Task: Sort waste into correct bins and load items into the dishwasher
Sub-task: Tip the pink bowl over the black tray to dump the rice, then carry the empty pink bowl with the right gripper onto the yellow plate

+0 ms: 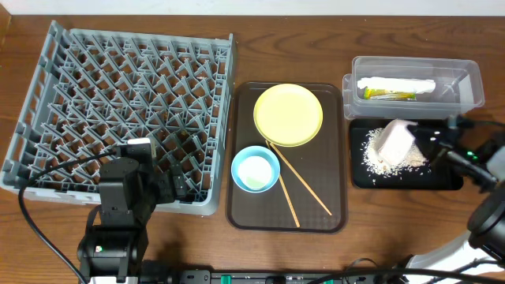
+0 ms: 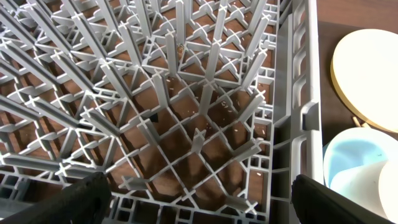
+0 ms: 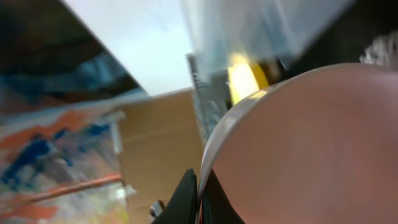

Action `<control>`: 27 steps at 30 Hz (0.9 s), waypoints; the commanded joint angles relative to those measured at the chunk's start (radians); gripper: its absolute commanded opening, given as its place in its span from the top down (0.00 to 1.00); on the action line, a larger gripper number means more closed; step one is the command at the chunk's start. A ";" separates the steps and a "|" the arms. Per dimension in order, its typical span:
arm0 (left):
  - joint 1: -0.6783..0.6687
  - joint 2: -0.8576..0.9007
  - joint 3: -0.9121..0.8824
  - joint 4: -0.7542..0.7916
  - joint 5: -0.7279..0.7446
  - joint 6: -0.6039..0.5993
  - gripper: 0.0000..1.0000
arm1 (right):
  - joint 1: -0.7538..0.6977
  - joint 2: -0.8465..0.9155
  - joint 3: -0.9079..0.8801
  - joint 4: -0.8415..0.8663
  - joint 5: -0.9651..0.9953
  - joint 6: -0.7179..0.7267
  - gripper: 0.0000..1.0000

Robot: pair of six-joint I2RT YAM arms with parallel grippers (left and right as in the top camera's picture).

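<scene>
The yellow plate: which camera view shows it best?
The overhead view: the yellow plate lies whole on the brown tray. The left wrist view catches only part of it. The right wrist view does not show it.

A brown serving tray (image 1: 325,167) lies flat on the wooden table (image 1: 300,39).

left arm (image 1: 120,207): black, boxy, white-capped wrist | left claw (image 2: 200,198): dark grey | right arm (image 1: 483,170): black, green light | cables (image 1: 24,207): black

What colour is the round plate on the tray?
The plate is pale yellow, clearest in the overhead view.
</scene>
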 commanded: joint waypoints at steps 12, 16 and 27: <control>0.005 -0.002 0.022 0.000 0.003 -0.009 0.04 | 0.238 -0.441 0.006 -0.095 0.295 -0.180 0.99; 0.005 -0.002 0.022 0.000 0.003 -0.009 0.04 | 0.377 -0.534 0.006 -0.052 0.457 -0.179 0.99; 0.005 -0.002 0.022 0.000 0.003 -0.009 0.04 | 0.865 -0.553 0.006 0.253 1.009 -0.179 0.99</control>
